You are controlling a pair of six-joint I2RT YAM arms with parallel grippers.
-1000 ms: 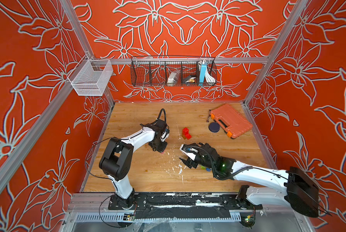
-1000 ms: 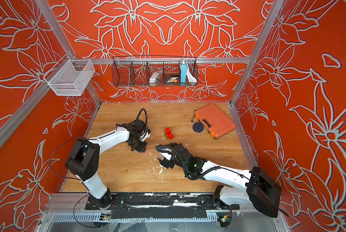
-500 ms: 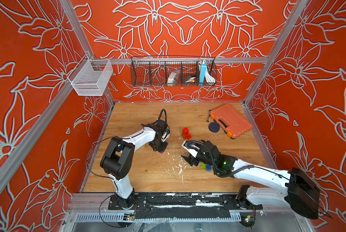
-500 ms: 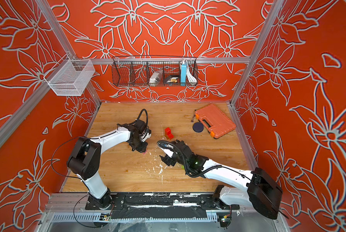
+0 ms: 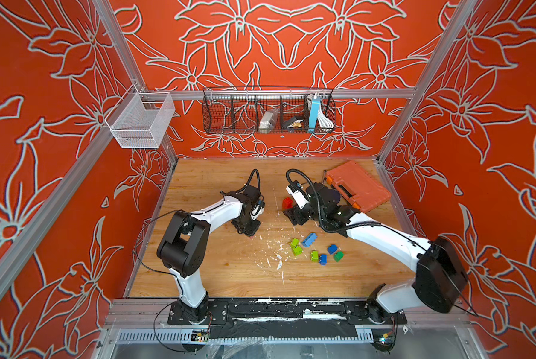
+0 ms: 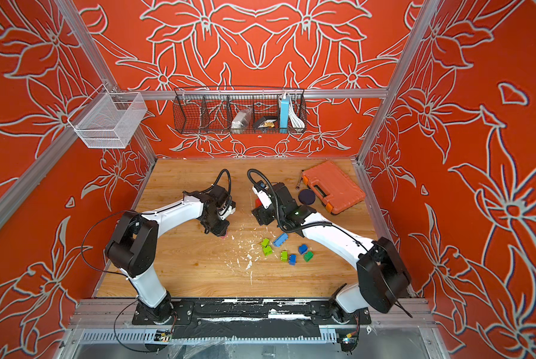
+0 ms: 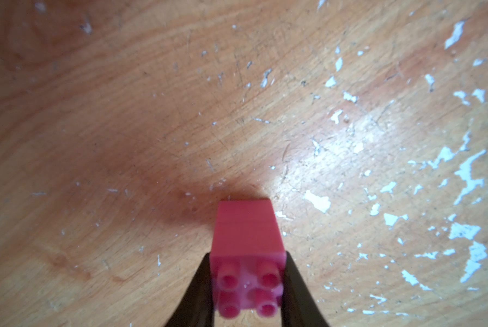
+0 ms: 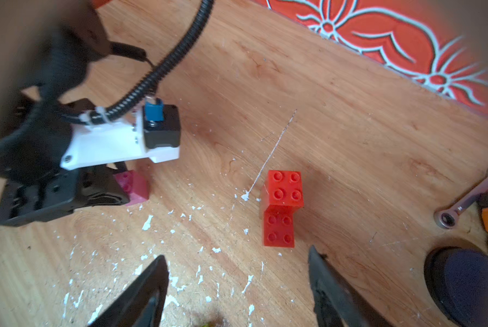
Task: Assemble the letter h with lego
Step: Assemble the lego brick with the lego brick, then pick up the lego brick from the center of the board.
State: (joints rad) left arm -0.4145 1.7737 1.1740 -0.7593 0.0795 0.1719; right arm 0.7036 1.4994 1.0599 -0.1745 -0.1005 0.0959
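My left gripper [image 7: 247, 283] is shut on a pink lego brick [image 7: 247, 235], holding it by its sides with its lower end on the wooden table [image 5: 229, 270]; the same brick [image 8: 134, 186] shows in the right wrist view. My right gripper [image 8: 236, 254] is open and empty, just short of a stepped stack of two red bricks [image 8: 282, 209]. Both top views show that stack [image 5: 287, 203] [image 6: 258, 202] beside the right gripper [image 5: 294, 217]. Loose lime green [image 5: 294, 242], blue [image 5: 309, 239] and dark green [image 5: 338, 256] bricks lie nearer the front.
An orange tool case [image 5: 358, 186] sits at the back right, with a dark round disc [image 6: 306, 196] and a small ratchet wrench [image 8: 463, 203] beside it. White paint flecks [image 5: 279, 264] dot the table. A black wire basket [image 5: 268, 112] and a white one [image 5: 142, 121] hang on the walls.
My right arm has swung back and right from over the loose bricks to the red stack, uncovering the green and blue bricks. The left arm has stayed put with the pink brick.
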